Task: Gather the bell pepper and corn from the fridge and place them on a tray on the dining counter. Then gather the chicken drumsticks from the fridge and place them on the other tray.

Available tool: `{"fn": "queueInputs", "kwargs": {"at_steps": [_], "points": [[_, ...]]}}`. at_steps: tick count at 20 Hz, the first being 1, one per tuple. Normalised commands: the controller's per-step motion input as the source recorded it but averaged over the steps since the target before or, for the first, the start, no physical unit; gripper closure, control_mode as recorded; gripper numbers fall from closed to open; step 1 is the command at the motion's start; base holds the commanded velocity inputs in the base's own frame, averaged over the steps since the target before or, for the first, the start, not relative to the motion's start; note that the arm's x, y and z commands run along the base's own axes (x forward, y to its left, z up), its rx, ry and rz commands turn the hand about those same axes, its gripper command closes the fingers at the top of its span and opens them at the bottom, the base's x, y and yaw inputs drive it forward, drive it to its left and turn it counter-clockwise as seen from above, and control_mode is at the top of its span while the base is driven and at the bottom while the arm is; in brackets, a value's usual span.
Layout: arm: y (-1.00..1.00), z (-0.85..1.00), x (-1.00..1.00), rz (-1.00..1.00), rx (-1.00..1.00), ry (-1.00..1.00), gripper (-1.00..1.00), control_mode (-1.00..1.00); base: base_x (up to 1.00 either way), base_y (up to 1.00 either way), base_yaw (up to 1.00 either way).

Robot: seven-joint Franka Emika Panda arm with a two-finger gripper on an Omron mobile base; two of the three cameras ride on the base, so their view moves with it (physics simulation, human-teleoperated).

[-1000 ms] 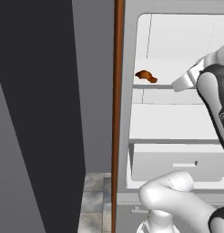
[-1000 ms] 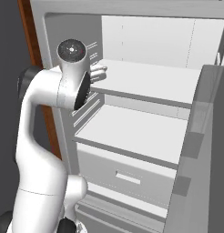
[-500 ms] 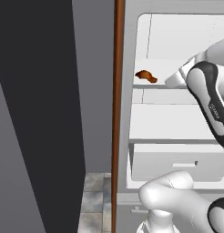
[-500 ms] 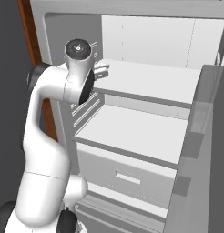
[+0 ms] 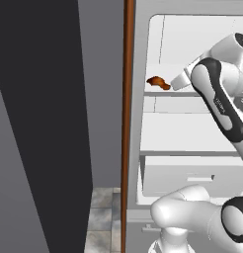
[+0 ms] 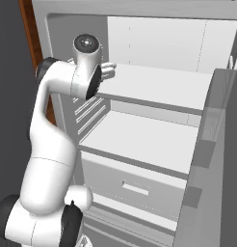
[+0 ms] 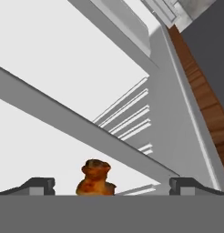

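Note:
The fridge [image 5: 182, 131] stands open with white shelves. One orange-brown chicken drumstick [image 5: 158, 82] lies at the left end of the upper shelf [image 6: 154, 87]. My gripper [image 6: 111, 70] reaches in over that shelf, just right of the drumstick in the left base view. In the hand view the drumstick [image 7: 94, 178] sits low between my two fingertips [image 7: 38, 184], a little nearer the left one; my gripper [image 7: 114, 185] is open and holds nothing. Whether the tips touch the meat I cannot tell.
A reddish-brown wood panel [image 5: 127, 123] borders the fridge's left side, with a dark wall [image 5: 54, 123] beyond it. A white drawer [image 6: 135, 185] sits under the lower shelf. The fridge door with its bins [image 6: 212, 144] stands open at the right.
The arm has reached further into the fridge, bringing the hand closer to the drumstick on the upper shelf. The jaws have stayed open and the drumstick has not moved.

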Motion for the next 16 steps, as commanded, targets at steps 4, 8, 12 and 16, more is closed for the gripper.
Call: {"fn": "queueInputs", "kwargs": {"at_steps": [4,8,12,16], "points": [[0.22,-0.15,0.32,0.01,-0.04,0.00,-1.00,-1.00,0.00,0.00,0.00],[0.20,-0.28,0.28,0.02,-0.07,0.00,-1.00,-1.00,0.00,0.00,0.00],[0.05,-0.21,0.31,0.02,-0.05,0.00,-1.00,-1.00,0.00,0.00,0.00],[0.00,0.00,0.37,0.00,0.00,0.00,-1.00,-1.00,0.00,0.00,0.00]]}}
